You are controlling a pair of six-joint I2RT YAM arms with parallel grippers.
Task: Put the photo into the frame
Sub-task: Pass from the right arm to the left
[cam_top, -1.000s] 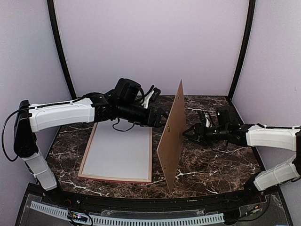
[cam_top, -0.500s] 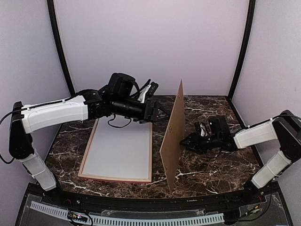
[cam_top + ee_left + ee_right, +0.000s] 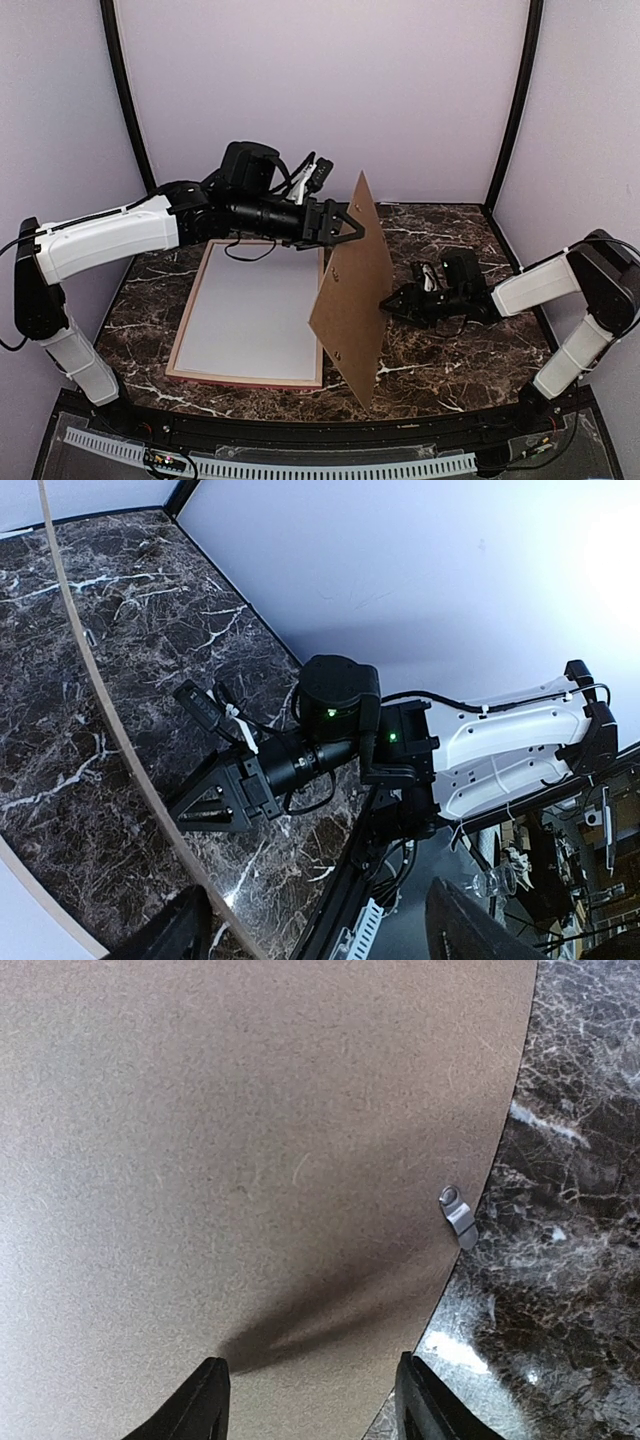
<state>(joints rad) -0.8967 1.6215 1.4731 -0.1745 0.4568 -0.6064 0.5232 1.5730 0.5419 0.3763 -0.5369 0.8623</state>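
The frame (image 3: 245,380) lies flat on the left of the marble table, pale wood side up. A plain white sheet, the photo (image 3: 255,310), fills it. A brown backing board (image 3: 350,300) stands on its lower edge, leaning over the frame's right side. My left gripper (image 3: 352,230) is open at the board's upper edge. In the left wrist view that thin edge (image 3: 110,730) runs just inside the left finger of the gripper (image 3: 325,920). My right gripper (image 3: 390,300) is open, pointing at the board's right face (image 3: 250,1140) from very close, with nothing between its fingers (image 3: 210,1400).
A small metal turn clip (image 3: 458,1215) sits at the board's edge. Dark marble table (image 3: 460,350) lies to the right of the board. Lilac walls close in the back and sides, with black posts (image 3: 510,110) at the corners.
The board was upright and edge-on; now it has tipped to the left and shows its face. My left gripper rose to its upper edge. My right arm moved lower.
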